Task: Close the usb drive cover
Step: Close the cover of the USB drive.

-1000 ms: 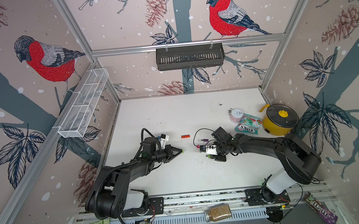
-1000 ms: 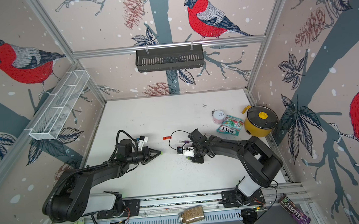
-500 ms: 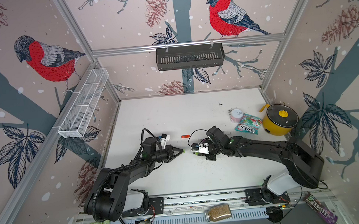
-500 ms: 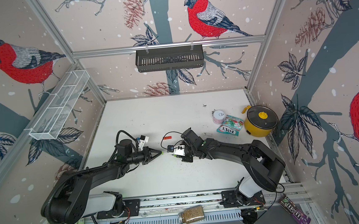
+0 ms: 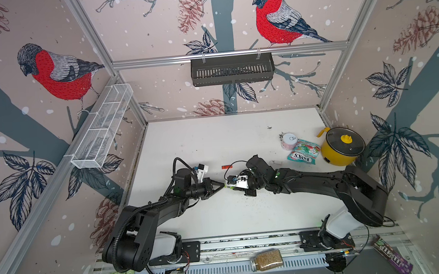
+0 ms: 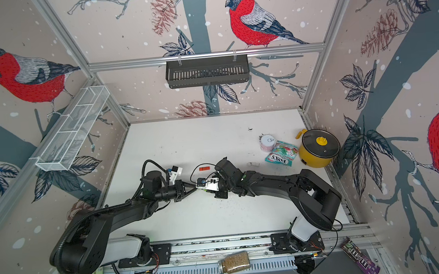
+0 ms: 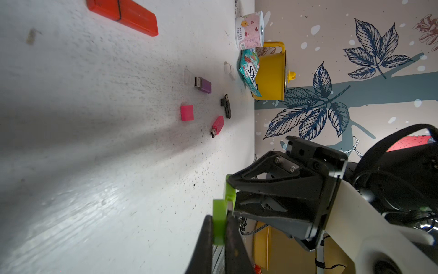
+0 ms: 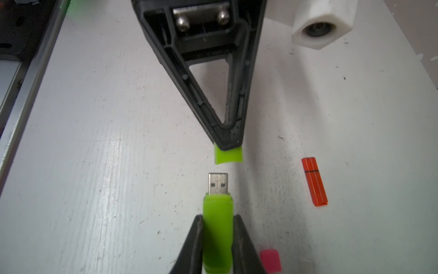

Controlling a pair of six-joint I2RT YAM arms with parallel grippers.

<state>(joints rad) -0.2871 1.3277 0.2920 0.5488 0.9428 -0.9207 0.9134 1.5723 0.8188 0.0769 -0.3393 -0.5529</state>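
Note:
My right gripper (image 8: 218, 217) is shut on the lime-green usb drive (image 8: 217, 227), whose bare metal plug (image 8: 218, 183) points at my left gripper (image 8: 228, 144). The left gripper (image 7: 219, 220) is shut on the matching green cover (image 7: 218, 213), which sticks out a little past its tips (image 8: 228, 156). Plug and cover face each other in line, with a small gap between them, just above the white table. In both top views the two grippers meet tip to tip at the table's middle (image 5: 225, 186) (image 6: 196, 188).
An orange capped drive (image 8: 314, 181) lies just behind the grippers. Under the right arm lie a purple drive (image 7: 203, 85), a pink cap (image 7: 187, 113), a pink drive (image 7: 217, 125) and a black drive (image 7: 226, 105). A yellow pot (image 5: 341, 145), a candy bag (image 5: 304, 152) and a can (image 5: 289, 140) stand at the right.
My right arm has carried the green drive leftward until its plug nearly meets the cover. The left arm has hardly moved.

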